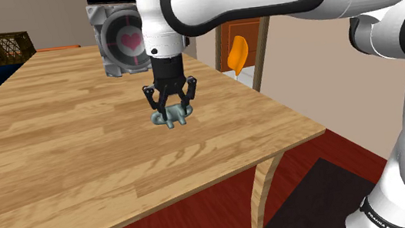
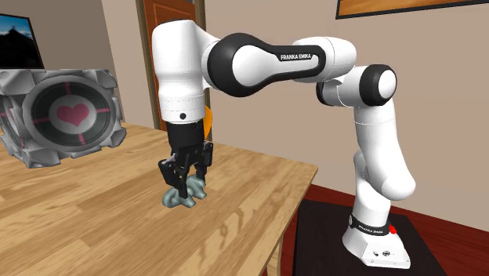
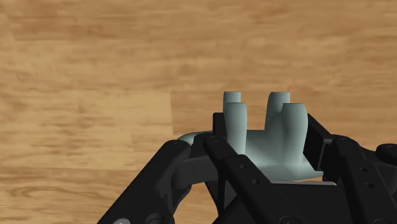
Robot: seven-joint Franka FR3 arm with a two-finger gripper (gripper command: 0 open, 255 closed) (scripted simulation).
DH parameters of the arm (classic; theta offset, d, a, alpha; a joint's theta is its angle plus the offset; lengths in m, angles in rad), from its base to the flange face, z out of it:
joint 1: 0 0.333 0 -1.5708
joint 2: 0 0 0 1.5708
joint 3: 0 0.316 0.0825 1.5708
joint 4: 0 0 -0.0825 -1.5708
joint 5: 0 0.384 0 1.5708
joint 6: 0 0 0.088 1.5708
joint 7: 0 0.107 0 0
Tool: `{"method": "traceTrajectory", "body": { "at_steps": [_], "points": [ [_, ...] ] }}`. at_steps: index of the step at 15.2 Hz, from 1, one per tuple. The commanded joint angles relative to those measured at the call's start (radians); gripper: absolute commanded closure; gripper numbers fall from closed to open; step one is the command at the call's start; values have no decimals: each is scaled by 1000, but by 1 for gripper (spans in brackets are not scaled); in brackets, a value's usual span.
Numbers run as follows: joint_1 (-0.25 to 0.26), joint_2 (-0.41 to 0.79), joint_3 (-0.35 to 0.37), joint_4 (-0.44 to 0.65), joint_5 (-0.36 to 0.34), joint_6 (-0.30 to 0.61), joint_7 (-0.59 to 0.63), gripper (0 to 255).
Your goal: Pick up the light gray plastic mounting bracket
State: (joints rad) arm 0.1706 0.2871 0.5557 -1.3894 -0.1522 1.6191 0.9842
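Wooden table (image 1: 57,148) carries grey bracket (image 1: 170,119) and heart-marked cube (image 1: 120,44).

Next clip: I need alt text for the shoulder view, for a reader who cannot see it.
A white robot arm reaches down and its black claw clasps a small pale grey bracket lying on a wooden table. Behind it stands a grey cube with a pink heart; a dark crate sits farther back.

The bracket (image 1: 170,119) sits on the table (image 1: 57,148), clasped between the fingers of the gripper (image 1: 170,109) directly above it, with a cube (image 1: 122,40) standing farther back on the table.
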Motion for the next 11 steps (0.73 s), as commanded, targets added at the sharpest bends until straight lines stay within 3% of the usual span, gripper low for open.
{"method": "traceTrajectory", "body": {
  "at_steps": [1, 6, 11],
  "points": [
    [0, 1, 0, -1, 0, 1, 0, 255],
    [-1, -2, 0, -4, 1, 2, -1, 255],
    [14, 18, 2, 90, -9, -75, 2, 255]
  ]
}}
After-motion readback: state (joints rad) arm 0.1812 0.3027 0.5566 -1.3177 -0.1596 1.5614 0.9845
